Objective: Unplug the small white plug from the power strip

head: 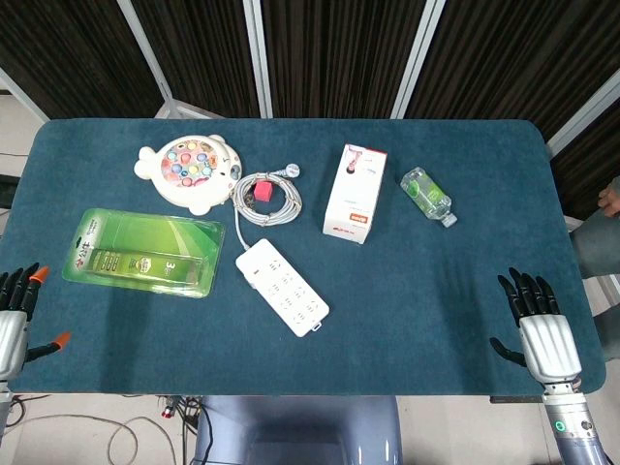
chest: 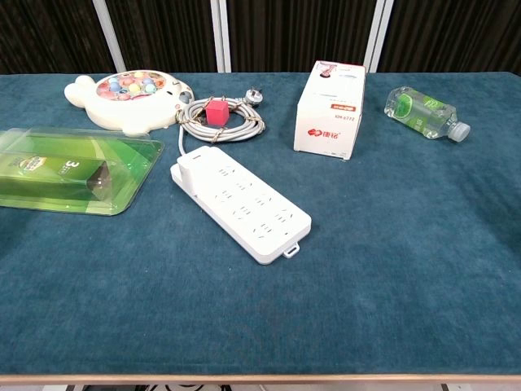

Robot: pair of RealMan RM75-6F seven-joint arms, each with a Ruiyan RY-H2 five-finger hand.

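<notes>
A white power strip (head: 283, 287) (chest: 242, 201) lies diagonally in the middle of the blue table. A small white plug (head: 252, 260) (chest: 190, 168) sits in its far left end. The strip's grey cable (head: 267, 201) (chest: 221, 120) lies coiled behind it, with a red cube at its middle. My left hand (head: 14, 312) hovers at the table's front left edge, fingers apart and holding nothing. My right hand (head: 536, 323) hovers at the front right edge, fingers spread and empty. Both hands are far from the strip, and neither shows in the chest view.
A green blister pack (head: 140, 252) (chest: 69, 169) lies left of the strip. Behind it is a white fishing toy (head: 191, 170) (chest: 126, 98). A white box (head: 355, 192) (chest: 330, 119) stands to the back right, and a small bottle (head: 427, 195) (chest: 425, 112) lies to the right of it.
</notes>
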